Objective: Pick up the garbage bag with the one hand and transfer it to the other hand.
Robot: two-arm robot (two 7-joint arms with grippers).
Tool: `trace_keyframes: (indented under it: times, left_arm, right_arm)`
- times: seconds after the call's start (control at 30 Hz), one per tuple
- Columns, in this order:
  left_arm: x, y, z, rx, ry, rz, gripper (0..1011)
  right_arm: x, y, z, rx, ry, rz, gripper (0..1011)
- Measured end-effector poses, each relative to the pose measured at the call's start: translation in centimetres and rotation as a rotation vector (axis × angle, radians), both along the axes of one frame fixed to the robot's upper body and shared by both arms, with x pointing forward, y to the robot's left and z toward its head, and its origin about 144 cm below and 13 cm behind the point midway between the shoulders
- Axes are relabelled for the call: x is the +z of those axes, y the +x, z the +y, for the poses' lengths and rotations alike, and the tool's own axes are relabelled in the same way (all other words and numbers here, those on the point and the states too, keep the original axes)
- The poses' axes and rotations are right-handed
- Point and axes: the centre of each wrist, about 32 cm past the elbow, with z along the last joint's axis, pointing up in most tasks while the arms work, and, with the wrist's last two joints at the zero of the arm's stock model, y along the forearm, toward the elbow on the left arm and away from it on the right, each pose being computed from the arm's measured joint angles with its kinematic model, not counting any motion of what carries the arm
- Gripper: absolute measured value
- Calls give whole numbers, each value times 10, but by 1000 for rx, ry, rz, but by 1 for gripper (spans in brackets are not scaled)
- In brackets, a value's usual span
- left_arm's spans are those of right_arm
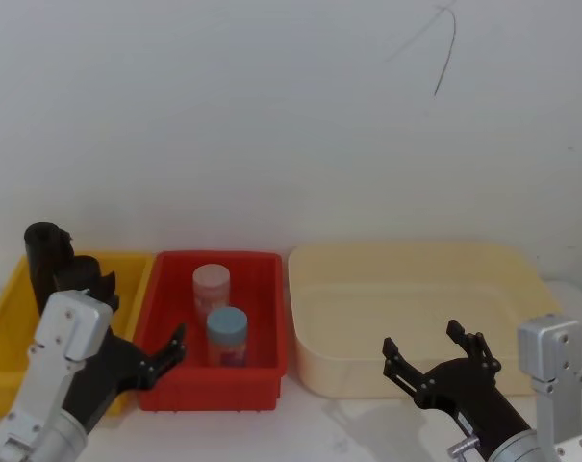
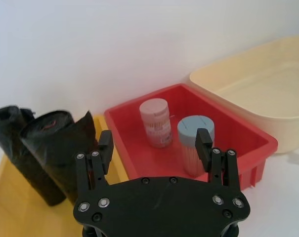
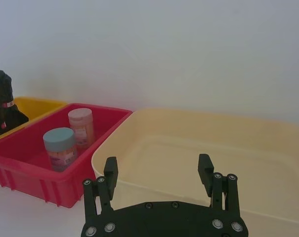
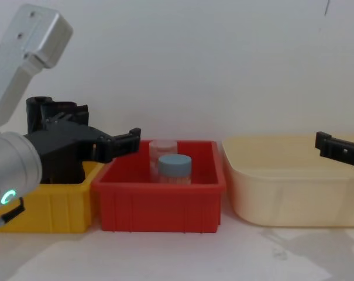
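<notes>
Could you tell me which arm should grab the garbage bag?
Left: the left gripper, jaws open, is near the garbage bag in the yellow bin; the right gripper faces the cream tub.

Lab-like setup: white wall (image 1: 271, 115), table (image 1: 339, 433), yellow bin (image 1: 2, 337), red bin (image 1: 214, 390), cream tub (image 1: 406, 289).

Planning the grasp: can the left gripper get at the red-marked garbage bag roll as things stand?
Probably yes. The left gripper is open, close to the garbage bag, which stands in the yellow bin with its top free. The second black roll crowds one side.
</notes>
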Motion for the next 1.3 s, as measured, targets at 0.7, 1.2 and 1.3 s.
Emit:
trace_keyframes:
  times: [0.7,1.2,1.3]
  left_arm:
    - [11,-26,34,72,-140,154,1001]
    - [29,-10,47,143,-174,166,1001]
    - [31,-4,49,153,-174,168,1001]
  right_arm:
    - [0,0,0,0,0,0,1000]
    - [0,0,0,0,0,0,1000]
    - [0,0,0,0,0,0,1000]
